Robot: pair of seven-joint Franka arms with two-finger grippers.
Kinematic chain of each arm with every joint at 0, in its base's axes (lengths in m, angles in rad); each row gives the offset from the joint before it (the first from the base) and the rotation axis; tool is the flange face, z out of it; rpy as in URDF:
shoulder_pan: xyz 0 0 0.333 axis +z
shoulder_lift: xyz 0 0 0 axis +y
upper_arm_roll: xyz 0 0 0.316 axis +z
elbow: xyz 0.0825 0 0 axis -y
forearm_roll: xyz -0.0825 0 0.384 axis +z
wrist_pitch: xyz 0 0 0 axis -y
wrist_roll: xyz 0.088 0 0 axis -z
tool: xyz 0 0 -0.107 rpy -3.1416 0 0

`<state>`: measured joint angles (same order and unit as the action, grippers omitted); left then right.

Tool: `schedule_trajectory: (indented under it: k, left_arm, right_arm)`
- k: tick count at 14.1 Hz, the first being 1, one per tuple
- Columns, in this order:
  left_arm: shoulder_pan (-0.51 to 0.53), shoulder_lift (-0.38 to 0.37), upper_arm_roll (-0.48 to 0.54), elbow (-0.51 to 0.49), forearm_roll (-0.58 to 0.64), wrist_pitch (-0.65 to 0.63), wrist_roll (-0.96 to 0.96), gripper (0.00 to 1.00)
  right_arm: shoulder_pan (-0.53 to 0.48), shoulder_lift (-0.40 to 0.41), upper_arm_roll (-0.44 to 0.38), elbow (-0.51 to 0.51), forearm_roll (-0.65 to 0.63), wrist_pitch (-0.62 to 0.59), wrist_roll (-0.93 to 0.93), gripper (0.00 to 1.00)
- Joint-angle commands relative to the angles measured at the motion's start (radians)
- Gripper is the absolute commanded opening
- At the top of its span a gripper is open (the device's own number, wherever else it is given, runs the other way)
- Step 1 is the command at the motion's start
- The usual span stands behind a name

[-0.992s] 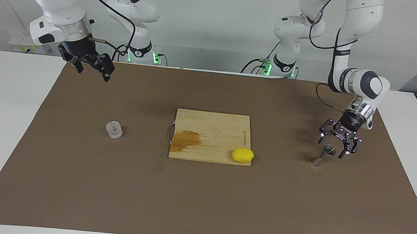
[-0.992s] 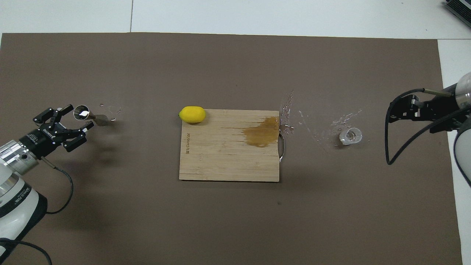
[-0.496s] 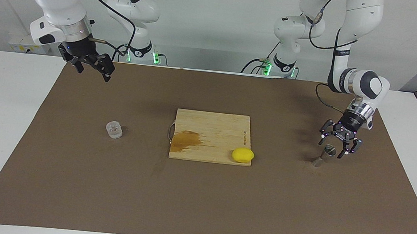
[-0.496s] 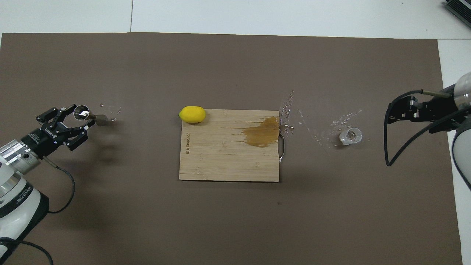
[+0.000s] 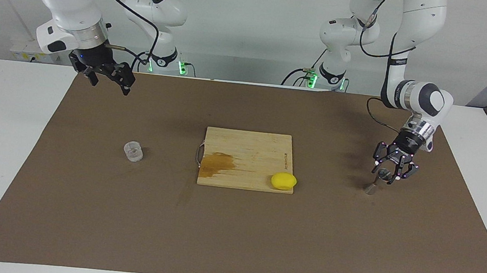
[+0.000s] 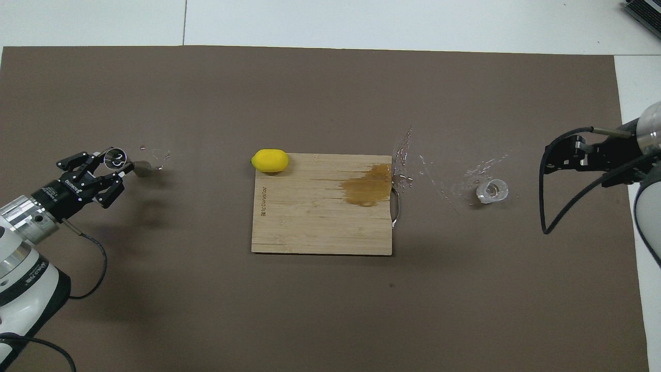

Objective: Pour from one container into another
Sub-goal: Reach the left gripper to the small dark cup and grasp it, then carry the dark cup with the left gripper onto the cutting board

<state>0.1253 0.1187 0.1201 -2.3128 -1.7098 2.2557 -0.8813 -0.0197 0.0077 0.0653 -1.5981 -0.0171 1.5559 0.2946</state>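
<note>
A shiny steel hourglass jigger (image 5: 377,181), a clear colourless cup (image 5: 133,151), a smooth yellow lemon (image 5: 283,181) and a stained pale wooden board (image 5: 246,150) on matt brown paper-like matting (image 5: 233,235).

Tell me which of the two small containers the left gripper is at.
The steel jigger, standing toward the left arm's end of the table; the left gripper is at its upper cup. The clear cup stands alone.

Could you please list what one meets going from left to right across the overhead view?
Left gripper → lemon → cutting board → clear cup → right gripper.
</note>
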Motion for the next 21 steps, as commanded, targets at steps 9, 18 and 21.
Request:
schedule_trajectory:
  k: [9, 18, 21]
  left_arm:
    - [-0.045, -0.005, -0.008, 0.024, -0.025, -0.115, -0.126, 0.00]
    - [-0.402, -0.106, -0.042, 0.084, -0.025, -0.093, -0.241, 0.00]
    - [-0.547, -0.087, -0.050, 0.128, -0.028, 0.046, -0.275, 0.00]
  right_arm:
    - [-0.006, -0.028, 0.002, -0.039, 0.005, 0.016, 0.005, 1.00]
    - [-0.005, -0.029, 0.004, -0.040, 0.005, 0.021, 0.020, 1.00]
    - [-0.005, -0.029, 0.004, -0.040, 0.005, 0.023, 0.029, 1.00]
